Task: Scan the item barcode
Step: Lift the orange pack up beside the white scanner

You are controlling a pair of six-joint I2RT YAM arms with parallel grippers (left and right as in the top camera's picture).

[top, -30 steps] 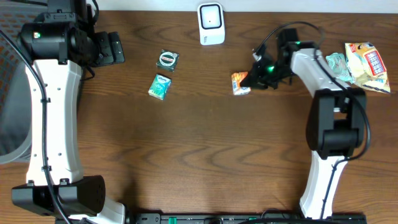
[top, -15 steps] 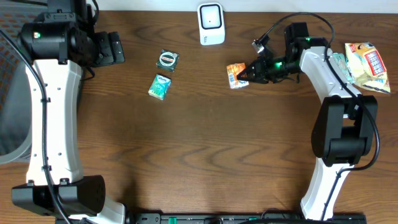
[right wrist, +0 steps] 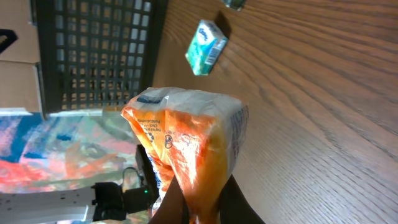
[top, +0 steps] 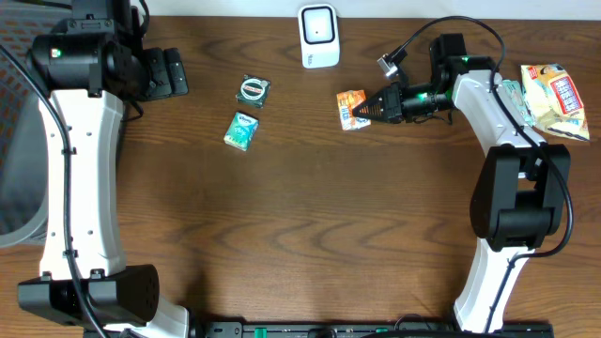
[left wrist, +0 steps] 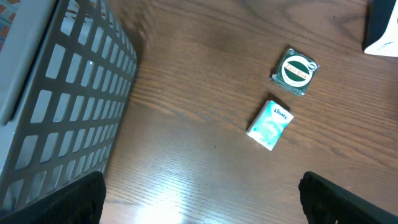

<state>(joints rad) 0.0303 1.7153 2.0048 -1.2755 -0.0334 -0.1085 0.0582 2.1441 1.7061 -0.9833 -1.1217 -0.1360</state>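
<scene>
Wooden tabletop (top: 300, 235), orange packet (top: 352, 109) near back-edge scanner (top: 319, 36).

Bare table (top: 310, 235) lies open between scanner (top: 318, 36) and orange packet (top: 353, 109); tissue pack (top: 242, 130) sits well left.

One scanner (top: 318, 36), one orange packet (top: 351, 109), one tissue pack (top: 241, 130), one round-labelled packet (top: 253, 89), two snack bags (top: 556, 99), one basket (left wrist: 56, 106).

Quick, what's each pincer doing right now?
Left pincer: open, empty.
Right pincer: shut on the orange snack packet.
</scene>
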